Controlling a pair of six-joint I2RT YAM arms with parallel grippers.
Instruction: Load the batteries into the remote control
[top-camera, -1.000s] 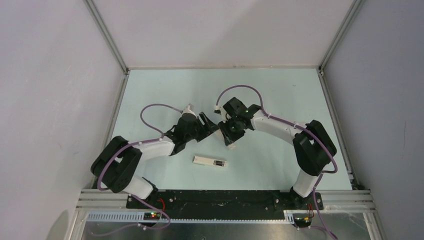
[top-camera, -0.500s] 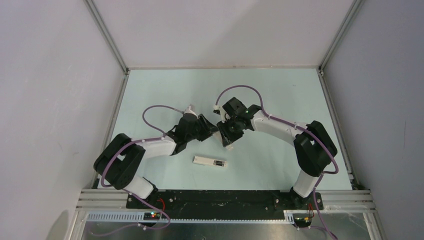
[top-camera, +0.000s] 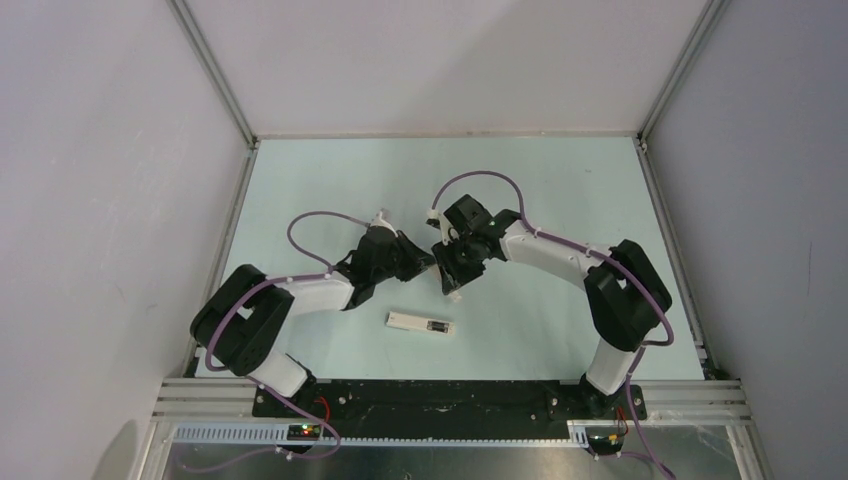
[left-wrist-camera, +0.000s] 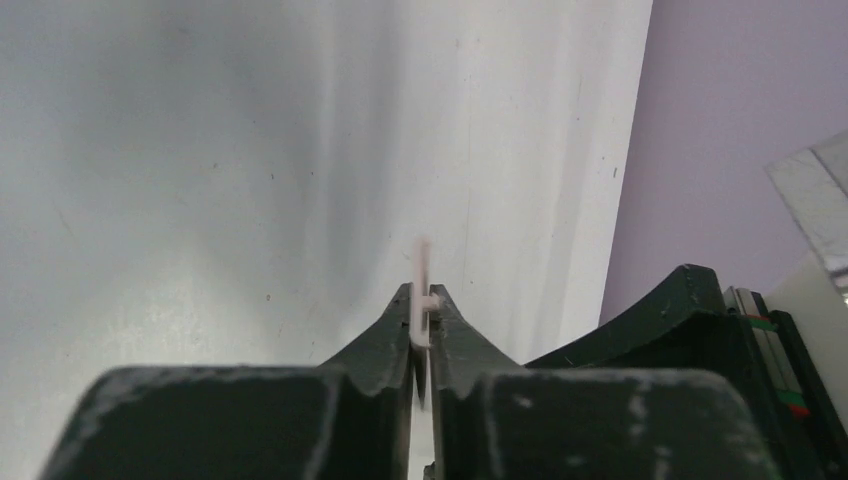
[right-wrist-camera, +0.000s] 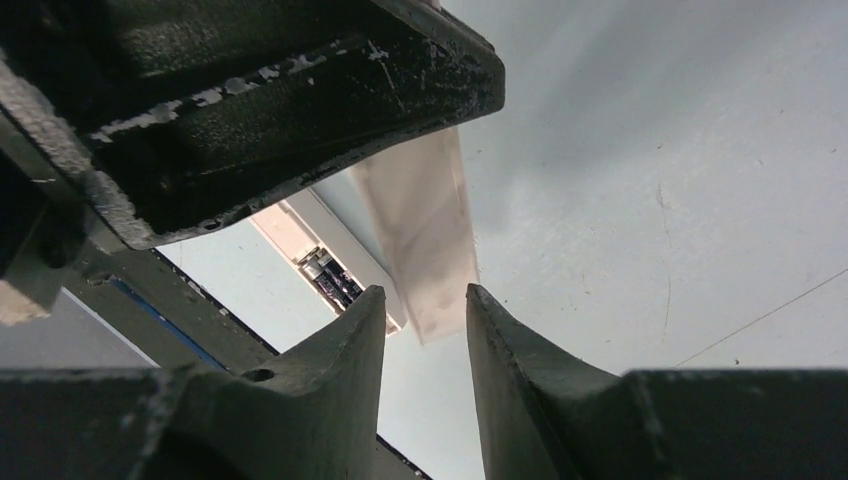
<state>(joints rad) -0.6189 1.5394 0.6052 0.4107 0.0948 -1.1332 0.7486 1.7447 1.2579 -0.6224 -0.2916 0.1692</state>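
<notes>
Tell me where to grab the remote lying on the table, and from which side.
Probably from straight above, pinching across the narrow width of the remote at its white end. It lies flat with both long sides free, and that grip keeps the dark section clear.

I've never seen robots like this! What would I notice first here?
The left arm and right arm lean together over the middle of the pale table, almost nose to nose. The left gripper pinches a thin white strip, and the open right gripper hovers at its tip. Nearer the bases, the white remote control lies flat on the table.
</notes>
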